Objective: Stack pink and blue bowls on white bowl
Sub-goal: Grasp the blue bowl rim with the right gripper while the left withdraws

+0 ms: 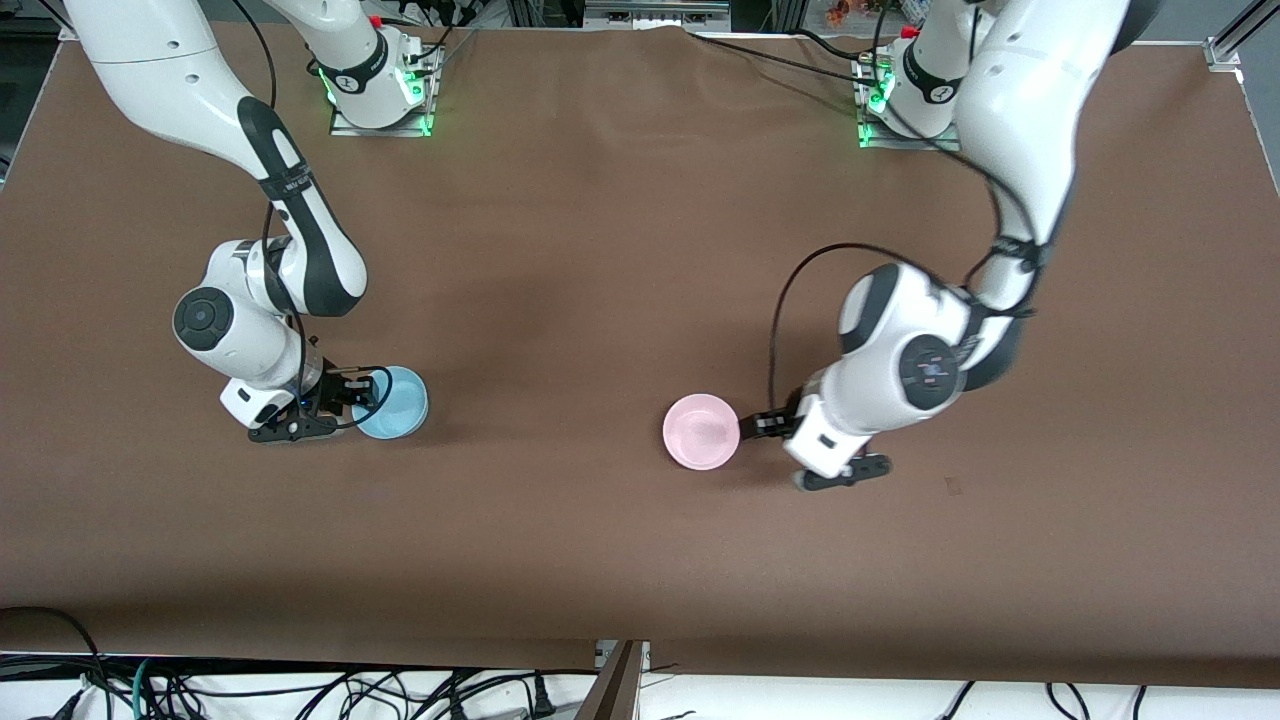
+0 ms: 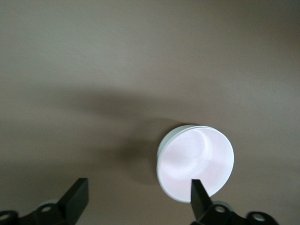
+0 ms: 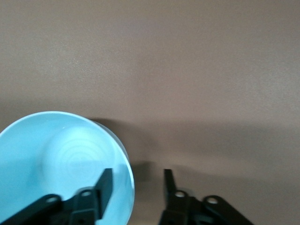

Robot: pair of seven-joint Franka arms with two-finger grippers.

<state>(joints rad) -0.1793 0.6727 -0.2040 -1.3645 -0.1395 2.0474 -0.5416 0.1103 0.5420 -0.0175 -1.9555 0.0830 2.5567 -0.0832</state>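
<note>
Both bowls sit on the brown surface (image 1: 600, 250), one at each pincer.

Your left pincer (image 2: 136, 197) is released, fingers spread wide beside the pink bowl (image 1: 701, 431), which appears nested in a white bowl (image 2: 161, 145). Your right pincer (image 3: 136, 187) straddles the rim of the blue bowl (image 1: 392, 402) toward the right arm's end, one finger inside, not clenched.

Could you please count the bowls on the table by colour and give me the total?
Pink bowl: 1
Blue bowl: 1
White bowl: 1, apparently nested under the pink one, with only a pale outer edge showing in the left wrist view
Total: 3 bowls
</note>
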